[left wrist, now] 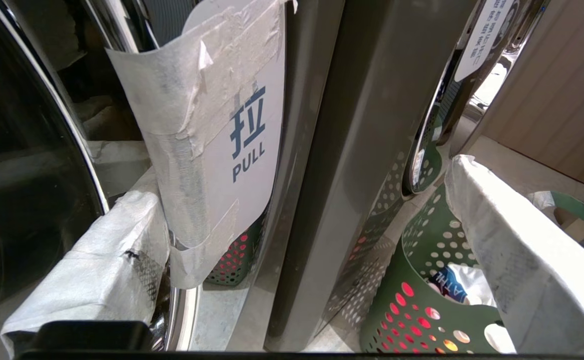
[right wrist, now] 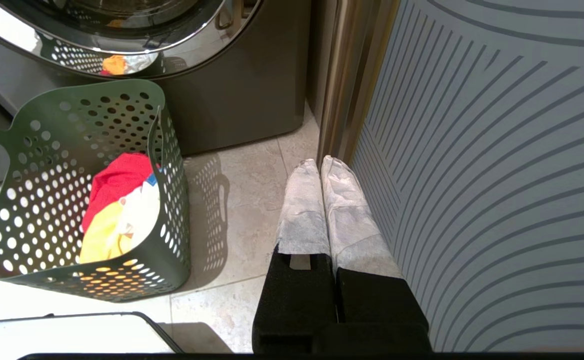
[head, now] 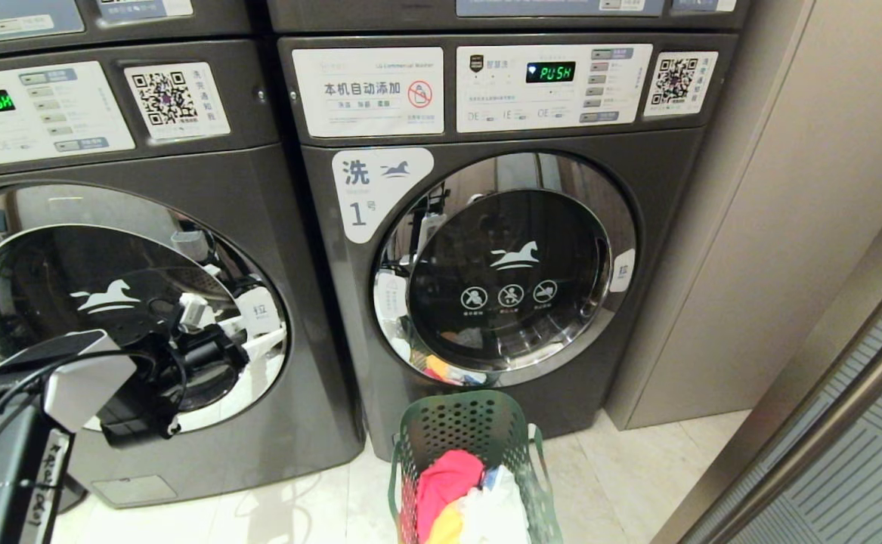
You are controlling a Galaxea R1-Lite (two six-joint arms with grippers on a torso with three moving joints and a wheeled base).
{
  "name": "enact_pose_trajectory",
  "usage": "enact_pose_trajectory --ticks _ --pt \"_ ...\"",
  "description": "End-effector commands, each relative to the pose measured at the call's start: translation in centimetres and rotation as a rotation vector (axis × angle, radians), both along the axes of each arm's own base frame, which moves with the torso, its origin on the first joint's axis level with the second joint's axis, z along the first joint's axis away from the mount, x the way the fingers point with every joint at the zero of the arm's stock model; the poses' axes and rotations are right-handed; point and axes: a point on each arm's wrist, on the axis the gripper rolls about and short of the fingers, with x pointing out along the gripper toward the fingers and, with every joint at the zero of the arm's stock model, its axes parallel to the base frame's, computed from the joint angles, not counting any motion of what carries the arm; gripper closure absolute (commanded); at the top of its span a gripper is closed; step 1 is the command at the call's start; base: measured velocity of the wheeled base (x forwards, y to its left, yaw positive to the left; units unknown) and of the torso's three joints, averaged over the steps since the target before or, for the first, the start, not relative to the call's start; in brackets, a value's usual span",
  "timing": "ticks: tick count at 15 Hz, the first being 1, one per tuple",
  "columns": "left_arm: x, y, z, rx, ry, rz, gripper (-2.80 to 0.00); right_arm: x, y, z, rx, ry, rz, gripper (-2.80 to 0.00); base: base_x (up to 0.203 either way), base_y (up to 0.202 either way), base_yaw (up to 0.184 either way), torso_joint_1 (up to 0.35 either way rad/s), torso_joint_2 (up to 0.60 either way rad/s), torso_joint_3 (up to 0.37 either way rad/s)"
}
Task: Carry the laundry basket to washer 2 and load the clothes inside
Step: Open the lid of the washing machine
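Green laundry basket [head: 462, 431] with the clothes [head: 465, 495] stands on the floor before washer 1 [head: 501, 257] while my left gripper [left wrist: 302, 235], fingers spread wide, straddles the PULL tag [left wrist: 231, 135] on the neighbouring washer's door (right gripper [right wrist: 320, 172] pressed together, parked low).

left arm reaches forward and up at the lower left, its left gripper [left wrist: 302, 240] spread wide. right gripper [right wrist: 322, 172] points down, its wrapped fingers [right wrist: 302, 210] pressed together.
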Motion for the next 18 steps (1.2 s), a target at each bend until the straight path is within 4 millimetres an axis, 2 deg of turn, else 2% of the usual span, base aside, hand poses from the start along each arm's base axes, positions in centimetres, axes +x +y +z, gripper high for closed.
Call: enact_pose_trajectory --ticks 1,6,12,15,18 --pt "-0.1 0.0 0.2 0.003 -0.009 -0.023 -2.80 0.0 0.0 -0.9 0.002 0.031 0.000 0.00 0.000 0.000 0.000 0.000 0.00 0.000" --pt "-0.4 0.0 0.3 0.016 -0.028 -0.108 -2.80 0.0 0.0 -0.9 0.002 0.031 0.000 0.00 0.000 0.000 0.000 0.000 0.00 0.000" --pt "-0.9 0.3 -0.3 0.018 -0.026 -0.114 -2.80 0.0 0.0 -0.9 0.002 0.031 0.000 0.00 0.000 0.000 0.000 0.000 0.00 0.000" --pt "-1.6 1.0 -0.7 0.023 -0.001 -0.170 -2.80 0.0 0.0 -0.9 0.002 0.031 0.000 0.00 0.000 0.000 0.000 0.000 0.00 0.000" --pt "-1.7 1.9 -0.8 0.024 0.001 -0.155 -2.80 0.0 0.0 -0.9 0.002 0.031 0.000 0.00 0.000 0.000 0.000 0.000 0.00 0.000"
